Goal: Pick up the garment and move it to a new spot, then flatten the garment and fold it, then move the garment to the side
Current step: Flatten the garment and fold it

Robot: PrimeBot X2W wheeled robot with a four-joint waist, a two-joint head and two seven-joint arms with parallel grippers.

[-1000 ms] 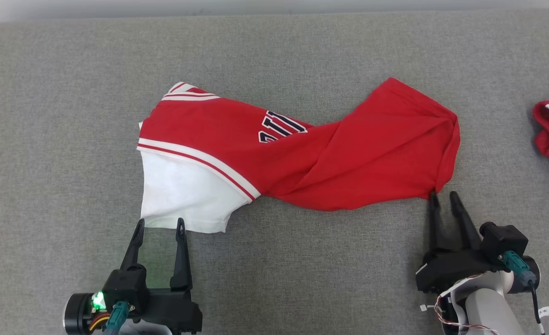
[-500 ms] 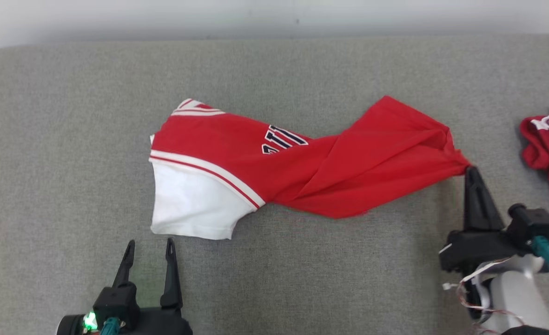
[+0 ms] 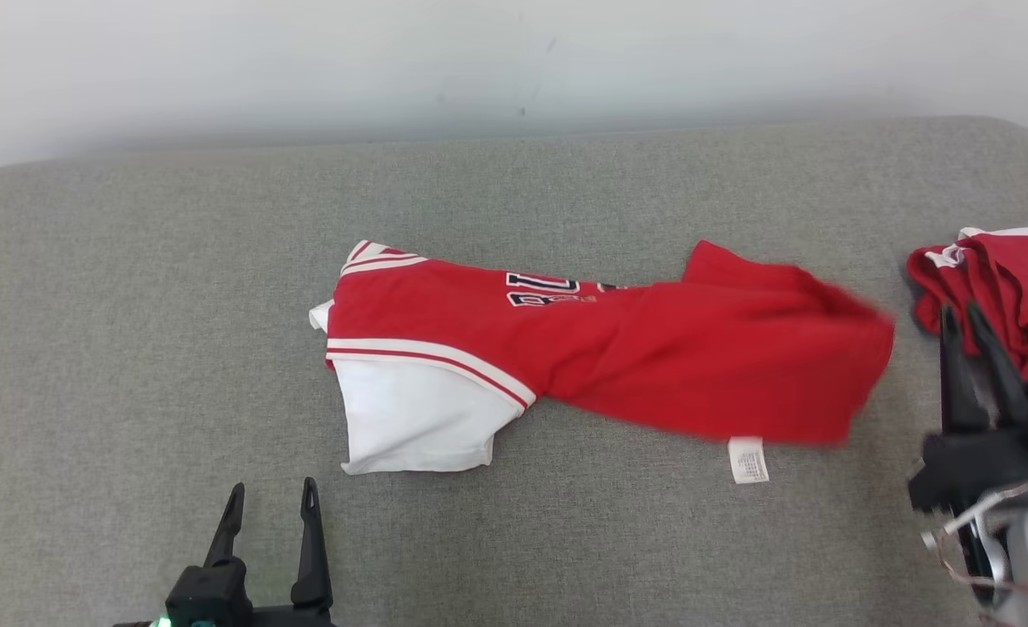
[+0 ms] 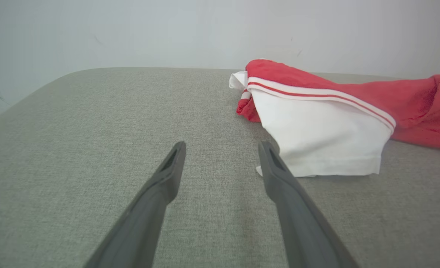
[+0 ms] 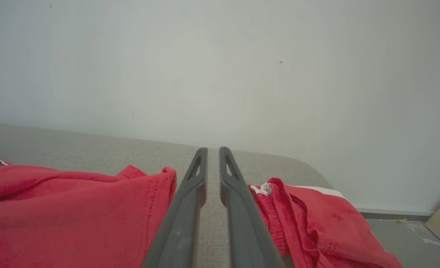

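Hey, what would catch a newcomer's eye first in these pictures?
A red jersey with a white sleeve sprawls across the middle of the grey cushion. A second red garment lies bunched at the right edge, beside the right gripper.

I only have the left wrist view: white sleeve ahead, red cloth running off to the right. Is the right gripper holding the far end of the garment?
Observer: No. In the head view the right gripper stands just past the right edge of the garment, fingers slightly parted with nothing between them.
Operator: Anything else over there?
Observer: Yes. A second red garment lies bunched at the far right, and the right wrist view shows the fingers over the grey strip between the two.
Operator: Any marker on the near edge?
Observer: A white label sticks out from the red part's near edge onto the grey cushion.
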